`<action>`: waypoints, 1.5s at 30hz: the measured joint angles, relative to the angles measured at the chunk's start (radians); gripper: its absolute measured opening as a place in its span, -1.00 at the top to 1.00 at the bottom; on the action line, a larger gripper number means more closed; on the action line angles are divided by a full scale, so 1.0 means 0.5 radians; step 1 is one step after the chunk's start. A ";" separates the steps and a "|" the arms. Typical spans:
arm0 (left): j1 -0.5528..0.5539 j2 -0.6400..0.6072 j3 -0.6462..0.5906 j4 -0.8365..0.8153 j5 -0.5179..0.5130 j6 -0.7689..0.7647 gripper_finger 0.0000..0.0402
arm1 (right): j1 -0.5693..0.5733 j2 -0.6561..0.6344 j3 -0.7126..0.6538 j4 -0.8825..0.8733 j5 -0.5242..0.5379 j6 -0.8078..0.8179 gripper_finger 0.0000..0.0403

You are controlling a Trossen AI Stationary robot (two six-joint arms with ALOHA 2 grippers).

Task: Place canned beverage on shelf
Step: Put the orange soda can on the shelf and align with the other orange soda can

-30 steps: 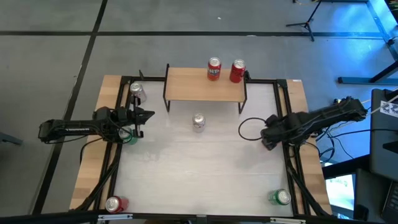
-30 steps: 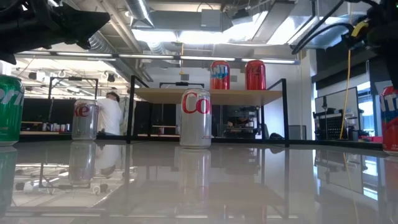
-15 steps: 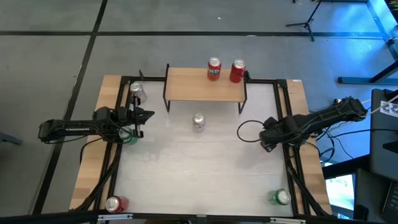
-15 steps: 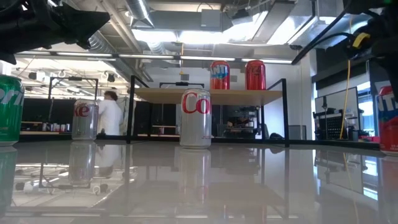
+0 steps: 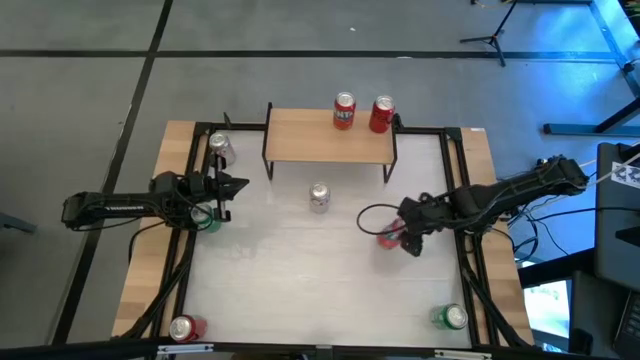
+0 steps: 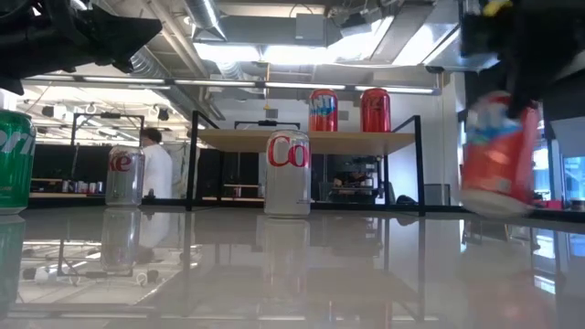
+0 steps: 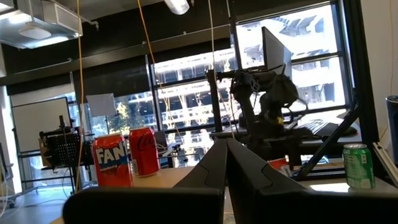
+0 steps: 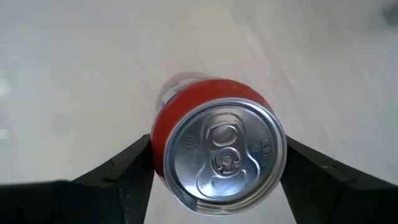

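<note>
My right gripper (image 5: 393, 238) is shut on a red can (image 5: 388, 237) over the table's right half, in front of the shelf's right end. The can also shows in the low view (image 6: 498, 151) and from above in the right wrist view (image 8: 217, 149). The shelf (image 5: 330, 147) stands at the far middle on thin black legs. Two red cans (image 5: 344, 110) (image 5: 381, 114) stand on its right part. My left gripper (image 5: 240, 184) is shut and empty at the left, above a green can (image 5: 207, 218). My right gripper pinches the red can between its two fingers (image 8: 127, 171), which lie on opposite sides of the can's upper wall (image 8: 157, 146). The fingers slant down at it from the table's right. The can is lifted clear of the table, slightly tilted (image 6: 498, 151).
A silver can (image 5: 319, 196) stands on the table in front of the shelf's middle, and another silver can (image 5: 220, 148) by the far left corner. A red can (image 5: 186, 328) stands at the near left and a green can (image 5: 451, 318) at the near right. A person shows in the room behind (image 6: 154, 164).
My right gripper has gone toward the table's left and a little toward its near edge. The red can has gone with it, from standing at the right to lifted clear and slightly tilted. My left arm has kept still.
</note>
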 joint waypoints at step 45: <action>0.000 0.000 0.000 -0.068 -0.037 0.001 0.98 | 0.116 1.695 1.791 -0.497 0.050 -1.390 -0.77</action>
